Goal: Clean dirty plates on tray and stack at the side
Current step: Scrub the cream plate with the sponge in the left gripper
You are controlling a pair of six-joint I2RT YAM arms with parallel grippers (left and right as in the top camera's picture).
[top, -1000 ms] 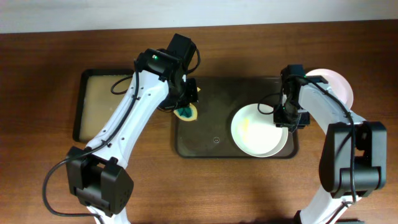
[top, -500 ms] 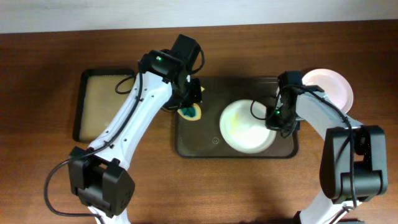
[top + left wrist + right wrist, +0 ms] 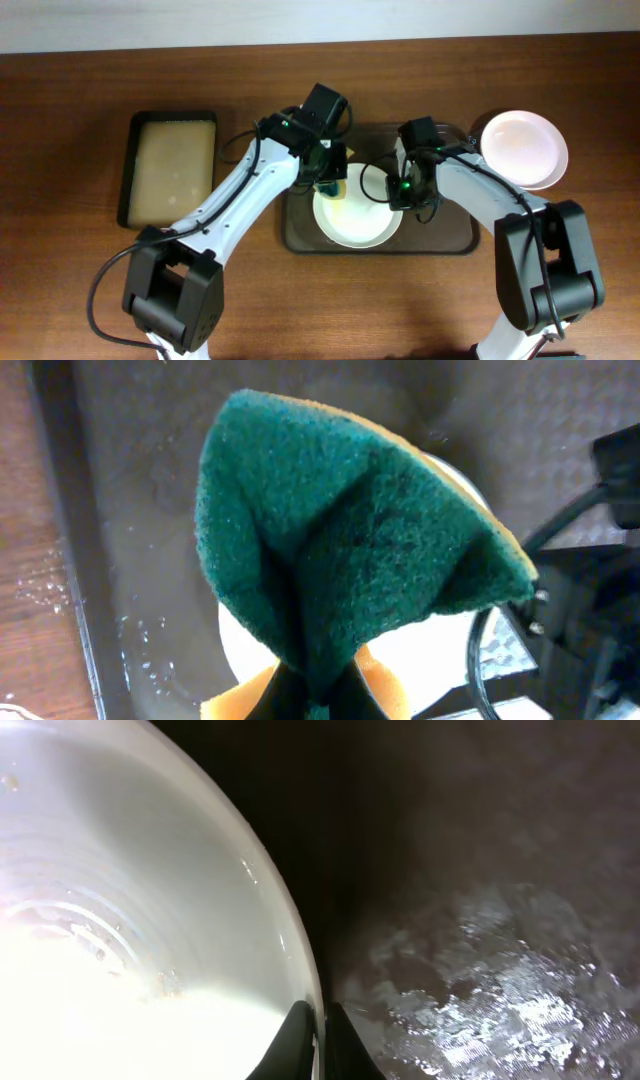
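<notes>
Pinching from both sides, the right claw has its two dark fingertips drawn narrow over the thin rim of a plate, one tip inside the bowl and one outside. The plate is glossy white with faint concentric rings and a few specks; its lower part is washed out by glare. Beside it, the tray is dark brown and pebbled, with wet patches glinting, and its far part is lost in shadow. In the left wrist view the left claw is almost wholly cut off at the bottom edge, closed on the root of a sponge. The sponge is folded into a cone, with coarse dark green scouring fibre outside and yellow-orange foam showing at its edges. It hides most of the plate below, and whether it touches the plate cannot be told. Droplets bead on the tray's raised rim, and a black cable curves in at the right. From overhead, the plate lies round and shallow in the middle of the rounded-cornered tray, with a faint yellowish smear near the sponge. The left claw is at its far-left edge and the right claw at its right rim. A second plate, pale pinkish white, sits on the wooden bench just off the tray's far right corner; whether another lies under it is unclear. Well to the left lies a smaller black tray with a tan liner.
</notes>
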